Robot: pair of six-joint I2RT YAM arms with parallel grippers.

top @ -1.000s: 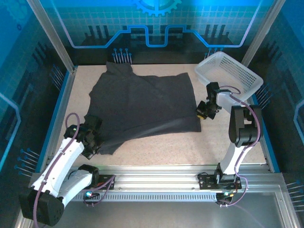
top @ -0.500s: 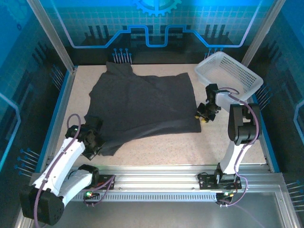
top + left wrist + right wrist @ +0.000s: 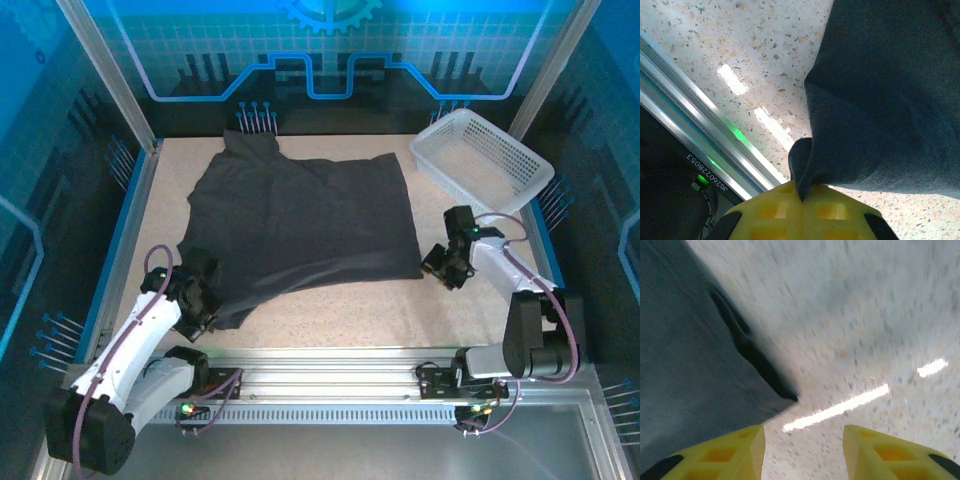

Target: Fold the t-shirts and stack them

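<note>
My right fingers [image 3: 720, 452] have just opened and let go of the t-shirt [image 3: 300, 220], so it lies spread mid-frame, while my left fingers [image 3: 775, 217] stay pinched on its lower-left corner.

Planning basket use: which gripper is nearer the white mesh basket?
Right. The right gripper is nearward of the white mesh basket; the left gripper, clamping the t-shirt, is across the table.
</note>
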